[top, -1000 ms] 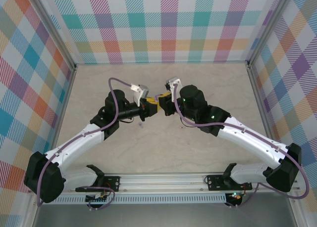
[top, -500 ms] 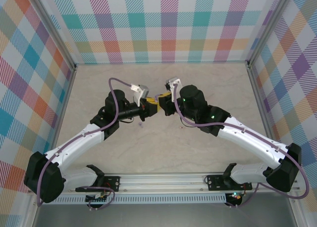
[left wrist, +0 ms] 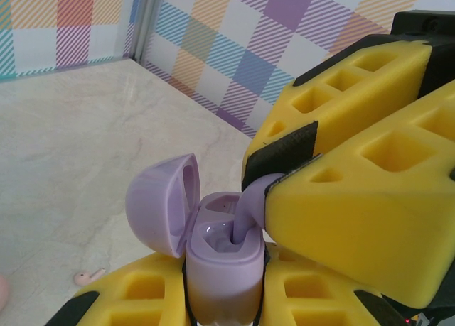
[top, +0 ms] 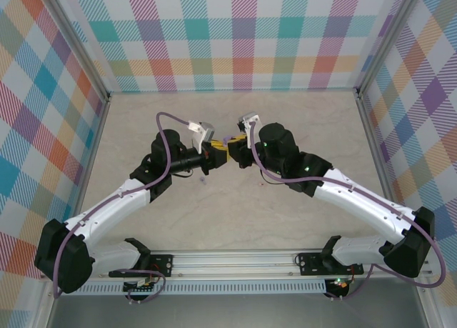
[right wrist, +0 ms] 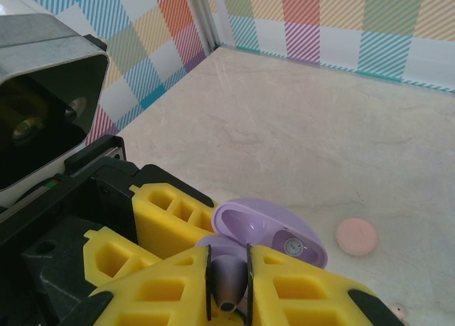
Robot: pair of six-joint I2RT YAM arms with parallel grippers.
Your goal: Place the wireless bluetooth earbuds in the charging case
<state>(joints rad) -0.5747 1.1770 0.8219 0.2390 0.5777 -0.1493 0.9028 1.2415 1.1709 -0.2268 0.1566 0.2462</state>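
The purple charging case [left wrist: 222,269] is clamped upright in the left tool [left wrist: 224,290], above the middle of the table [right wrist: 284,127]. Its lid [left wrist: 160,205] is hinged open to the left. The right tool [left wrist: 274,180] is closed on a purple earbud [left wrist: 249,205], and the stem of the bud is pointed down into one well of the case. The tip appears to be inside the opening, but the bud is judged not yet seated.

For this step, the bud should be lowered along the axis of the well and not tilted, so that the stem is not jammed against the rim. The case should be held firm and level by the left tool while the push is made. The grip on the bud should be loosened only when the bud sits fully down. The yellow fingers of the two tools are very near each other, so a collision is to be avoided, and the open lid should not be struck.

Counted, there are:
- two tools;
- one purple case;
- one purple earbud held in the right tool, and it cannot be told whether there is a second one;
- one round pink case [right wrist: 357,236] on the table;
- one pale pinkish earbud [left wrist: 89,275] on the table near the left tool.

A small pale thing at the lower right edge of the right wrist view may be another bud, but it is too cut off to tell.
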